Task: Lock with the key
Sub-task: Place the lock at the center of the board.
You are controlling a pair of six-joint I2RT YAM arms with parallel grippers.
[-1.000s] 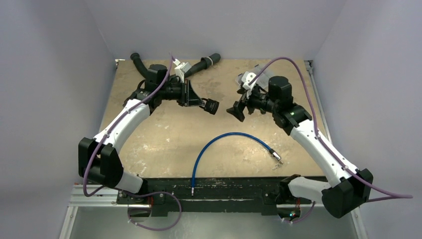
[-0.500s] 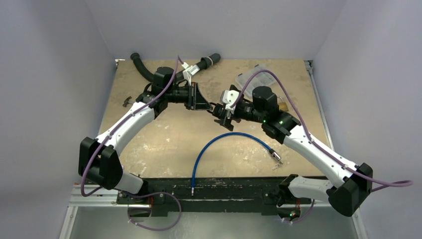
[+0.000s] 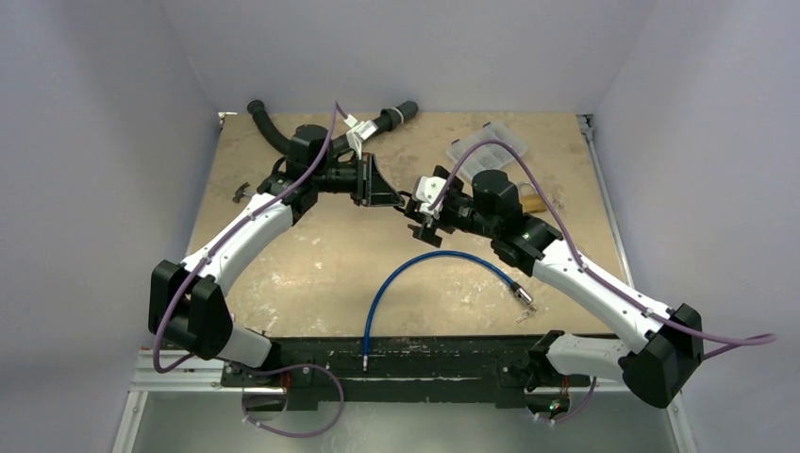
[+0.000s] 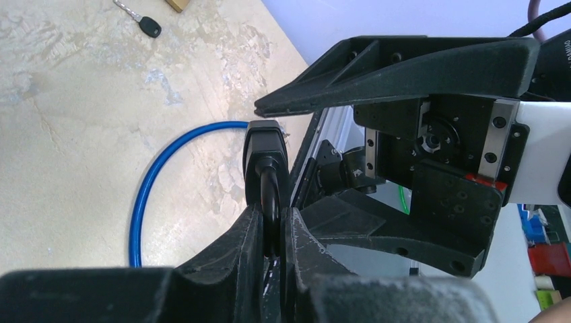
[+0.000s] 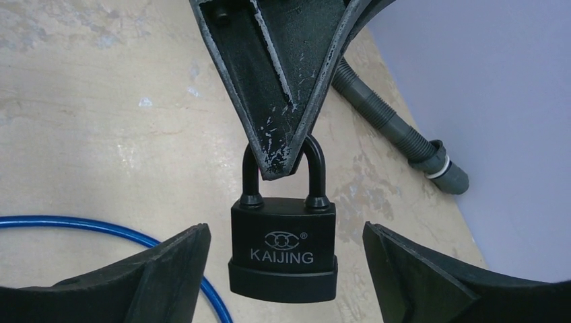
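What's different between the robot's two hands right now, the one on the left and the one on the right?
The left hand is shut, pinching the padlock by its shackle; the right hand is wide open. The left hand carries the padlock, while the right hand holds nothing: its fingers stand either side of the padlock, apart from it. Both are black, two-fingered, and face each other above the table.

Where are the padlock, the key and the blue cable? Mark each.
padlock (image 5: 283, 259), right wrist view, front of its body.
key (image 4: 149, 27), left wrist view, its black head.
blue cable (image 3: 451, 253), top external view, top of its arc.
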